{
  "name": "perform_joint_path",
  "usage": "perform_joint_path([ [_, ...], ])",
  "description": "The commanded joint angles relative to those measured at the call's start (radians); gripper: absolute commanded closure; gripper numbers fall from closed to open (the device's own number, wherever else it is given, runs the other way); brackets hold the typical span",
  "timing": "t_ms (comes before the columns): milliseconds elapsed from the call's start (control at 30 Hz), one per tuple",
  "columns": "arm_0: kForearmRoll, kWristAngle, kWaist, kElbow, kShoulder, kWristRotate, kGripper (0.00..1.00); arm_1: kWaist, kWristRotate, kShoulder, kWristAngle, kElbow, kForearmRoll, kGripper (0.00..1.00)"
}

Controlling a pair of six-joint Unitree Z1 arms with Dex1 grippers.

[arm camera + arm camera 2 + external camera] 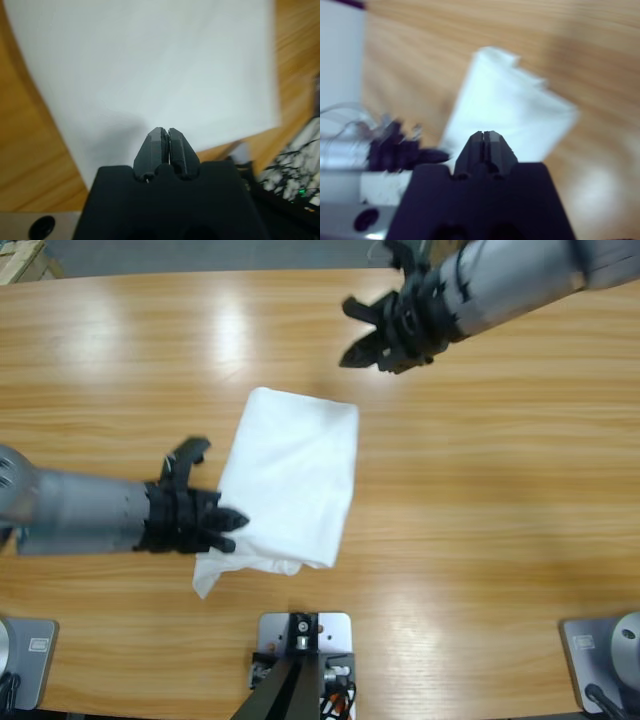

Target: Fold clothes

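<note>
Folded shirt [290, 480] lies below the left tool [232, 523], apparently closed empty; right tool [362, 345], closed, hangs apart.

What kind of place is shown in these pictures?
Probably a robotics lab or test bench, not a home: two arms, the left gripper and right gripper, work over a long wooden table bearing only a folded white shirt.

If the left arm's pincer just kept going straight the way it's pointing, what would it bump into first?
Most likely the white shirt. The left pincer, its jaws closed together, sits at the cloth's edge and points across it in both views. Whether it already touches the shirt cannot be told.
</note>
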Motion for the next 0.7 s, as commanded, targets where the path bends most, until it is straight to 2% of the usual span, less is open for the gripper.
perform_joint_path([
  [33, 0.077, 0.001, 0.163, -0.134, 0.021, 0.075, 1.000, 0.100, 0.138, -0.084, 0.070, 0.298, -0.187, 1.000],
  [100, 0.077, 0.000, 0.226, -0.163, 0.071, 0.107, 1.000, 0.107, 0.165, -0.073, 0.071, 0.373, -0.290, 1.000],
  [233, 0.077, -0.014, 0.293, -0.247, 0.172, 0.136, 1.000, 0.129, 0.166, 0.003, 0.097, 0.411, -0.374, 1.000],
  [367, 0.094, -0.036, 0.294, -0.328, 0.230, 0.142, 1.000, 0.132, 0.170, 0.078, 0.121, 0.406, -0.418, 1.000],
  [533, 0.094, -0.043, 0.292, -0.316, 0.258, 0.142, 1.000, 0.186, 0.191, 0.241, 0.126, 0.410, -0.496, 1.000],
  [700, 0.094, -0.042, 0.293, -0.298, 0.271, 0.142, 1.000, 0.187, 0.191, 0.264, 0.124, 0.409, -0.512, 1.000],
])
